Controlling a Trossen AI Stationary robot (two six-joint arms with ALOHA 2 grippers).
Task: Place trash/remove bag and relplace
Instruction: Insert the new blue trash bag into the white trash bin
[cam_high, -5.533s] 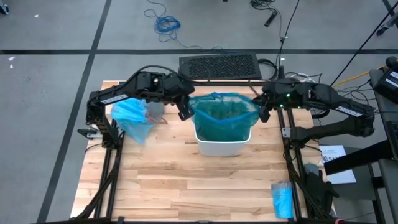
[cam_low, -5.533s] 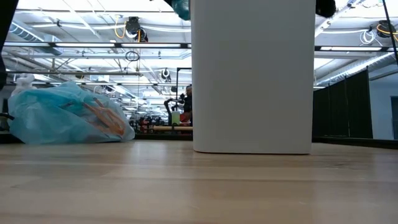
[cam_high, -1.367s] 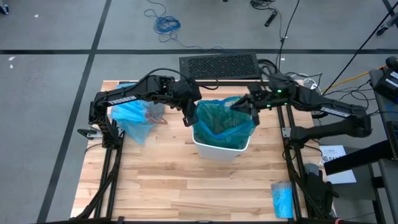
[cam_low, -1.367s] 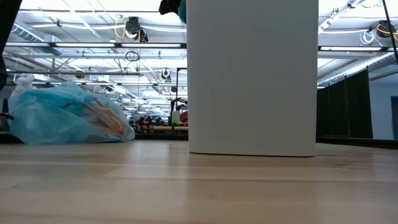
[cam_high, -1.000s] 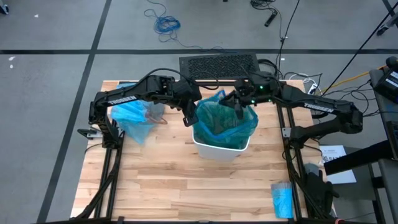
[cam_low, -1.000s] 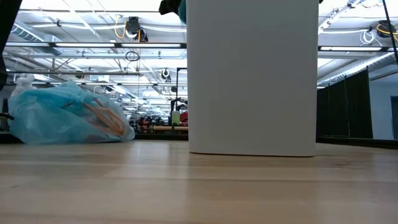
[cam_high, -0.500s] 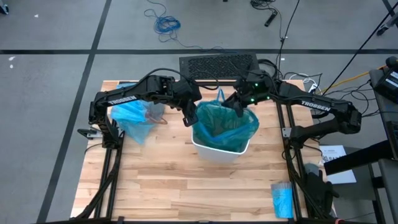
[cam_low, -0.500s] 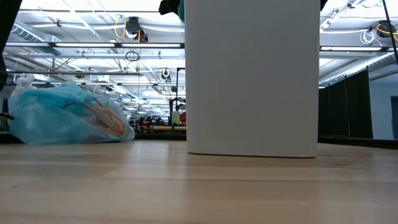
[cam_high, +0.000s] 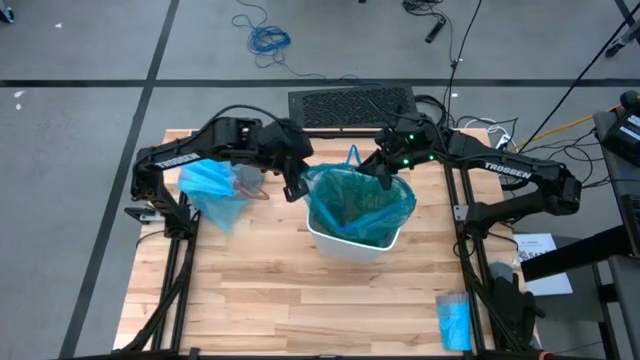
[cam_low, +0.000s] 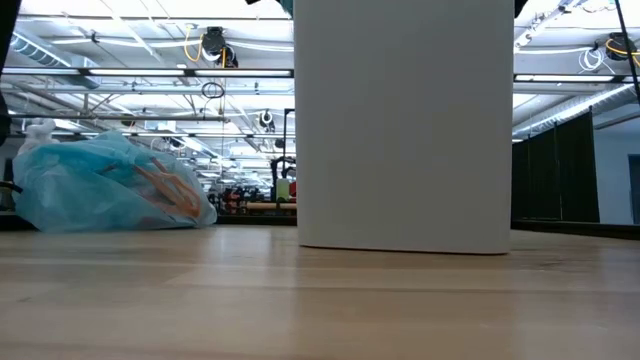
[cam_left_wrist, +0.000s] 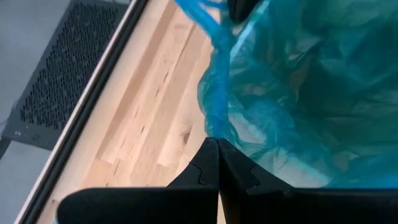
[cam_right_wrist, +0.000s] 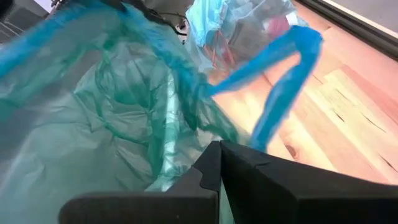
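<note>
High view: a white bin (cam_high: 352, 240) stands mid-surface (cam_high: 300, 300), lined with a teal-green bag (cam_high: 355, 195). The left gripper (cam_high: 293, 188) sits at the liner's left rim, the right gripper (cam_high: 385, 172) at its far rim; both sets of fingers are closed on the plastic. The light-blue bag (cam_high: 212, 186) holding trash lies well apart at the left edge

Low view: the filled bag (cam_low: 105, 190) rests on the surface, left of the bin (cam_low: 405, 125)

Left wrist view: closed fingers (cam_left_wrist: 214, 168) pinch the teal liner (cam_left_wrist: 298, 93)

Right wrist view: closed fingers (cam_right_wrist: 214, 165) pinch the liner (cam_right_wrist: 112, 124); a blue drawstring loop (cam_right_wrist: 280, 93) hangs free
</note>
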